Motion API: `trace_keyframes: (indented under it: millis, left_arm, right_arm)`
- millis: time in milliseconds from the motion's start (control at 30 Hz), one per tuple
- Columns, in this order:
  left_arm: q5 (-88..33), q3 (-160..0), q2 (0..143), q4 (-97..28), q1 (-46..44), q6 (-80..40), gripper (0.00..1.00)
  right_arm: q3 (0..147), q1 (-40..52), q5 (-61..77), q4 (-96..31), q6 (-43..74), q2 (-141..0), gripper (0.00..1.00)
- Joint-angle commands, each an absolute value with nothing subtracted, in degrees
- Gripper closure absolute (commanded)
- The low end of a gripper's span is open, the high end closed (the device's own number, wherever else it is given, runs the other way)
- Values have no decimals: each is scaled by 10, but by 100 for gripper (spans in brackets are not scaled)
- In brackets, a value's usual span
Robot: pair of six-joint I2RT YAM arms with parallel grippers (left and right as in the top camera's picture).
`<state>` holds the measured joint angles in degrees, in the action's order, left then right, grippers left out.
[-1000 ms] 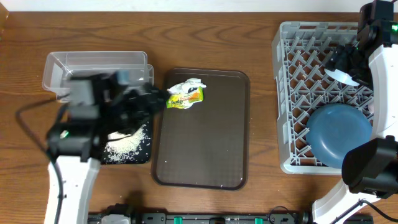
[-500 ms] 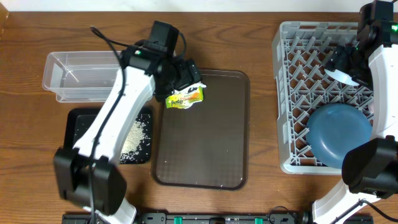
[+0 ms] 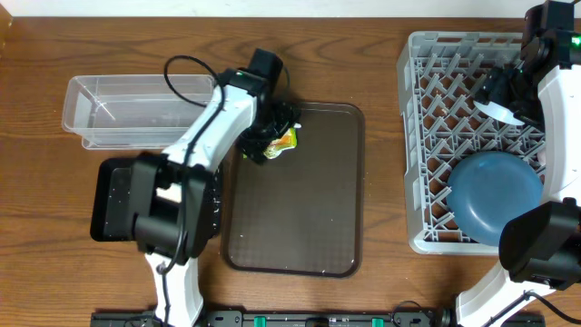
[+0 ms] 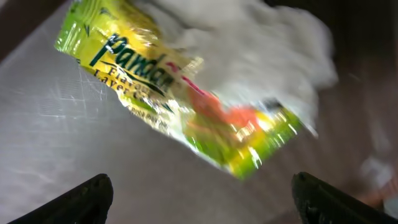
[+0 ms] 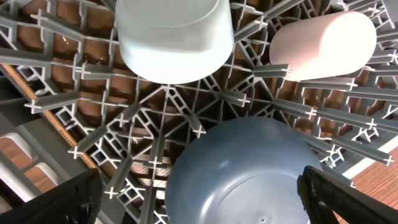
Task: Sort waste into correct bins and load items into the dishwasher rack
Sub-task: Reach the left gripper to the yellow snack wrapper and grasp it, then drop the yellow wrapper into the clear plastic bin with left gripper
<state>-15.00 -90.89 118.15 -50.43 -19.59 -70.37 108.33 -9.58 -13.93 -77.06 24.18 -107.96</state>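
Observation:
The crumpled white, yellow and green wrapper (image 3: 283, 141) lies at the back left of the dark brown serving tray (image 3: 300, 218). In the left wrist view the wrapper (image 4: 186, 93) lies across the upper middle of the frame. My left gripper (image 3: 270, 134) hangs right over it, open and empty (image 4: 202, 208). My right gripper (image 3: 510, 91) is open and empty above the grey rack (image 3: 436, 109). In the right wrist view the rack (image 5: 155, 124) holds a mint bowl (image 5: 174, 31), a pink cup (image 5: 323, 43) and a large blue dish (image 5: 249, 174), underside up. The rice is mostly hidden under my left arm.
The clear tub (image 3: 136, 109) stands at the back left. The black tray (image 3: 113, 195) sits in front of it, partly under my left arm. The blue dish (image 3: 490, 195) leans at the rack's front. Bare wood lies between the serving tray and the rack.
My left arm has swung from above the black tray over to the wrapper and come down close to it. The wrapper and the right arm have not moved.

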Motion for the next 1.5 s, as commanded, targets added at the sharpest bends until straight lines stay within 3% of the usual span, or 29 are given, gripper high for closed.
trace_keyframes:
  millis: [0,133,267,500,567,633,700,900,933,1467]
  left_arm:
    - [-143,-917,1201,-490,-199,-779,6]
    - [-140,-917,1219,-470,-200,-784,6]
    - [-133,-910,1229,-470,-201,-802,16]
    - [-119,-891,1242,-470,-202,-802,18]
    - [-107,-889,1242,-470,-203,-797,28]
    - [-104,-889,1242,-471,-203,-791,46]
    - [-104,-889,1242,-475,-204,-788,57]
    - [-105,-889,1242,-475,-215,-744,81]
    - [-105,-889,1242,-475,-217,-738,93]
    - [-113,-889,1101,-569,-235,-715,94]
  right_arm:
    - [1083,-97,-145,-771,253,-1084,1]
    - [1083,-97,-145,-771,253,-1084,1]
    - [1083,-97,-145,-771,253,-1084,1]
    - [1083,-97,-145,-771,253,-1084,1]
    - [1083,-97,-145,-771,253,-1084,1]
    - [1083,-97,-145,-771,253,-1084,1]
    - [1083,-97,-145,-771,253,-1084,1]
    - [1083,-97,-145,-771,253,-1084,1]
    - [1083,-97,-145,-771,253,-1084,1]
    - [1083,-97,-145,-771,253,-1084,1]
